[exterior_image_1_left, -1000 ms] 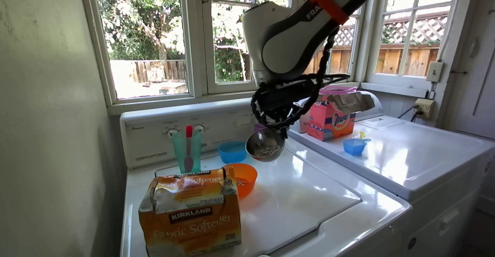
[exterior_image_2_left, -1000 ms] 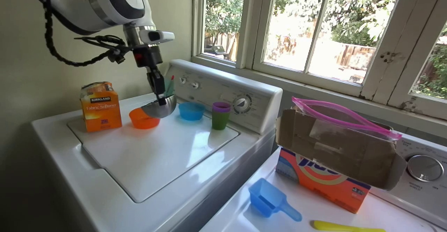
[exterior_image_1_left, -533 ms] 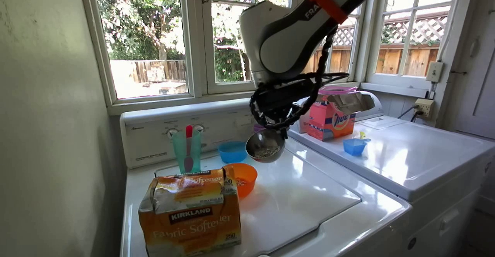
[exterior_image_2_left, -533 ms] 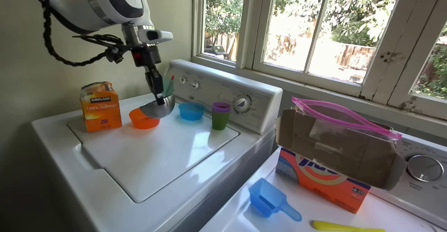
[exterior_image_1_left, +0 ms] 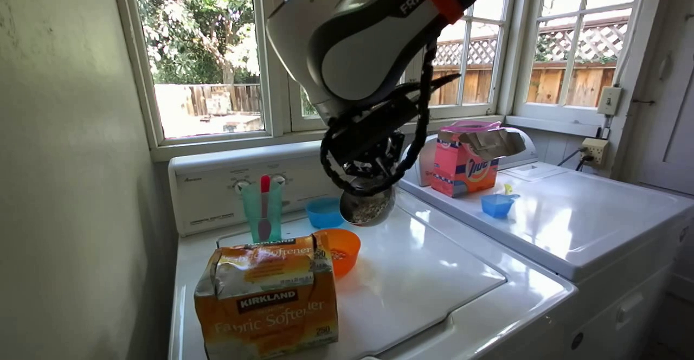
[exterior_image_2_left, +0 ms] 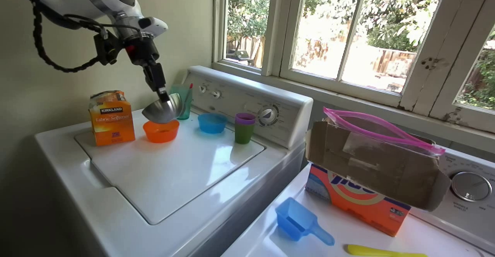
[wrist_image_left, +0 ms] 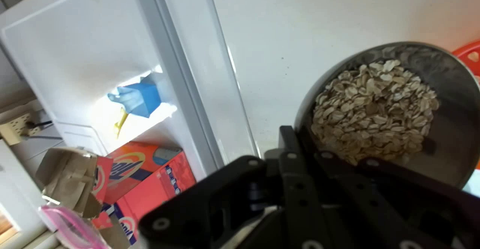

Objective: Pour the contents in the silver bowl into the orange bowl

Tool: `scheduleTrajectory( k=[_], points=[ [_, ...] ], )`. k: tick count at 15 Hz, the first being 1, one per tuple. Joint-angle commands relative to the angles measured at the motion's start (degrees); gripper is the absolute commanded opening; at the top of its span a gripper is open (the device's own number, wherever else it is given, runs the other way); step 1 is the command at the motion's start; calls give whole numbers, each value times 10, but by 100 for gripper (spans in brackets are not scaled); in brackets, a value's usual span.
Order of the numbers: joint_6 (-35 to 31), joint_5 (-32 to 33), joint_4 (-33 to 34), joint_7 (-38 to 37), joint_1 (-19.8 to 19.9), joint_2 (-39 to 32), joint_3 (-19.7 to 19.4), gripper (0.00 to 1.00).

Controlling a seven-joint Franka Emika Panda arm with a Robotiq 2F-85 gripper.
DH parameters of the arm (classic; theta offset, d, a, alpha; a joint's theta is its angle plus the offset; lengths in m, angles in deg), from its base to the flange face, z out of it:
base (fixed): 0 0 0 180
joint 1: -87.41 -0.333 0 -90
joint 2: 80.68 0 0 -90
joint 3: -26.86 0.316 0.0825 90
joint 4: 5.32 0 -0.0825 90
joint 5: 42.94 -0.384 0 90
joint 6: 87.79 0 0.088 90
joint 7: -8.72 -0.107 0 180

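My gripper [wrist_image_left: 298,140] is shut on the wall of the silver bowl [wrist_image_left: 455,136], one finger outside and the other hidden inside it. The silver bowl holds a heap of oats and is tilted, raised above the washer lid, in both exterior views [exterior_image_1_left: 349,204] [exterior_image_2_left: 164,112]. The orange bowl [exterior_image_1_left: 348,265] stands upright on the lid with some oats inside. In an exterior view the orange bowl [exterior_image_2_left: 160,133] shows just below the silver bowl. In the wrist view only the edge of the orange bowl [wrist_image_left: 464,54] shows, past the silver bowl's rim.
A fabric softener box [exterior_image_1_left: 271,306] stands beside the orange bowl. A blue bowl [exterior_image_2_left: 212,123], a teal cup [exterior_image_1_left: 252,213] with a red-handled utensil and a green cup [exterior_image_2_left: 244,133] stand near the control panel. An orange detergent box [exterior_image_2_left: 359,203] and blue scoop [exterior_image_2_left: 297,218] are on the dryer.
The arm has moved left in both exterior views and leans more. The silver bowl has gone slightly left, over the orange bowl in one view, and looks more tilted. The grip is unchanged.
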Motion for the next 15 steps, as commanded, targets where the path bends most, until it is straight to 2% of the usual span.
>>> scheduleTrajectory(
  k=[1,8,15],
  points=[
    [68,66,66,-31,-25,-69,6,1],
    [96,130,160,-20,-60,-167,-10,1],
    [217,193,222,-38,-133,-217,-6,1]
  ],
)
